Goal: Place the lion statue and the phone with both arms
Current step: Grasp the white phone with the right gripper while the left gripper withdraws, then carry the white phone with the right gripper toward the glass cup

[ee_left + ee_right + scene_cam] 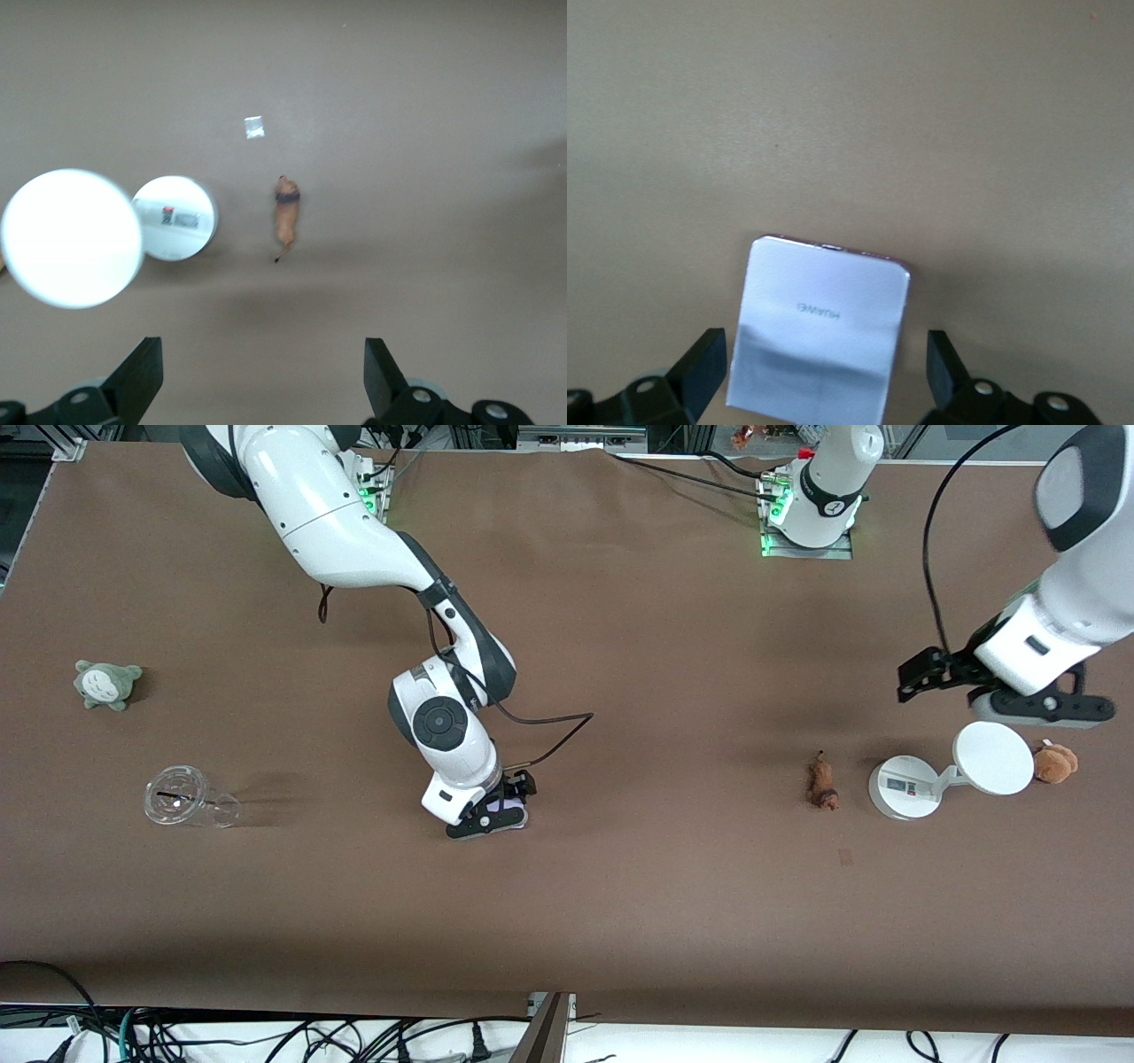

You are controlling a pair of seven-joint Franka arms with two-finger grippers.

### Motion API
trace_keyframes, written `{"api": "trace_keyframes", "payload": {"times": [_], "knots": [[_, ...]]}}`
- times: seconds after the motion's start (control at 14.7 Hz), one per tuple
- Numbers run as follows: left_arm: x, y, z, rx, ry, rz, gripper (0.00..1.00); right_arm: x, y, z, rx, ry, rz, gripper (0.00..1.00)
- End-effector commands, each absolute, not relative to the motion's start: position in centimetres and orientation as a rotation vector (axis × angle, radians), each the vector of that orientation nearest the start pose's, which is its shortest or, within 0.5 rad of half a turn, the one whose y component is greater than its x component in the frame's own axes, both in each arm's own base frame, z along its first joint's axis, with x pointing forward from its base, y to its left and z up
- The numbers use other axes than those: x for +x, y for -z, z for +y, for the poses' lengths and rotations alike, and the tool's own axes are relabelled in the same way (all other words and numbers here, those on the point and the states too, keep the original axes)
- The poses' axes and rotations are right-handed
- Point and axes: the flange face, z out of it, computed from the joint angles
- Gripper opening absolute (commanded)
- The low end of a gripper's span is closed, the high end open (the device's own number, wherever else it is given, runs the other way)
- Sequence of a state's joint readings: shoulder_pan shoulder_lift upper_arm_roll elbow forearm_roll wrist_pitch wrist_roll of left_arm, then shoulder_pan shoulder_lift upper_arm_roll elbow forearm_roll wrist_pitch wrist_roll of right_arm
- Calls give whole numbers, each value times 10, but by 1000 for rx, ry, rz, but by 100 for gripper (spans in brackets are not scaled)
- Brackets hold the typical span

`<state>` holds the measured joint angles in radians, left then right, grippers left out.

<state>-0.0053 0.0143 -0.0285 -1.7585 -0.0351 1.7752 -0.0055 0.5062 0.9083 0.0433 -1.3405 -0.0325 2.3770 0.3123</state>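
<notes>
In the front view, the right gripper (507, 808) is low at the table's middle, right over the phone (508, 809), of which only a lavender sliver shows between its parts. The lion statue (824, 781) lies toward the left arm's end of the table, just beside a white round-based device (904, 786). The left gripper (921, 673) hangs above the table near that device. A brown plush toy (1055, 763), a grey-green plush toy (106, 683) and a clear plastic cup (189, 798) also lie on the table (620, 912).

In the left wrist view, the fingers (142, 372) stand wide apart and empty above the lion statue (285, 218).

In the right wrist view, the fingers (702, 365) are spread on either side of the phone (819, 332), which lies flat, not clamped.
</notes>
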Motion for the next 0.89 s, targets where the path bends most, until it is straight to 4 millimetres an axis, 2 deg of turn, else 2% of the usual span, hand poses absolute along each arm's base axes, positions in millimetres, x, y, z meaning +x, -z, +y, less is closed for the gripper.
{"api": "trace_keyframes", "payload": {"times": [0.0,0.2,0.55,0.82], "knots": [[557,-576,-14,-3161,-29,47,100,653,-185,383,-3047,198,-376,100],[555,-581,2,-3161,-41,4,100,651,-174,383,-3046,187,-356,100],[551,-593,18,-3166,-33,5,100,653,-177,387,-2997,198,-260,100],[546,-606,20,-3166,-47,-4,100,652,-176,389,-2993,202,-258,100]]}}
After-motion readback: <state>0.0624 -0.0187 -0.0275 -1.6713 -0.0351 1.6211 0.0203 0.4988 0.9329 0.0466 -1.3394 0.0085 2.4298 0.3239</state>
